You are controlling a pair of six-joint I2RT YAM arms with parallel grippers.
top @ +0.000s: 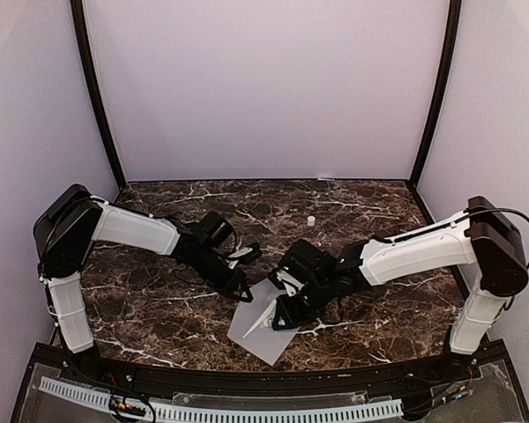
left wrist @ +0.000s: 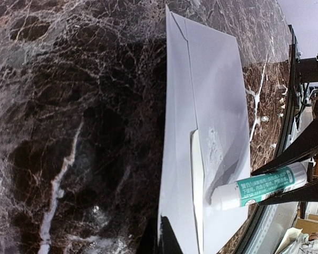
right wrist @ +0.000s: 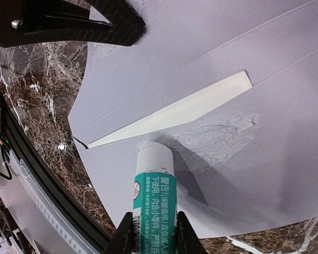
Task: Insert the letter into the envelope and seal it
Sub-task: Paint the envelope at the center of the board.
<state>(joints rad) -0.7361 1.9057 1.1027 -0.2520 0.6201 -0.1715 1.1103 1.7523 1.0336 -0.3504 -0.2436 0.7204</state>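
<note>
The light-grey envelope [top: 263, 333] lies flat near the table's front edge, its flap open toward me. It also shows in the left wrist view [left wrist: 212, 90] and the right wrist view [right wrist: 212, 47]. A cream sliver of the letter [right wrist: 191, 108] shows in its mouth, also in the left wrist view [left wrist: 197, 180]. My right gripper [right wrist: 151, 233] is shut on a green-and-white glue stick [right wrist: 153, 196], its tip touching the flap beside a glue smear [right wrist: 222, 137]. My left gripper [left wrist: 161, 241] is shut on the envelope's left edge, seen in the top view [top: 242, 291].
A small white cap [top: 310, 221] stands on the dark marble table [top: 159, 317] behind the arms. The black front rail [top: 264, 381] runs just in front of the envelope. Lilac walls enclose the table on three sides.
</note>
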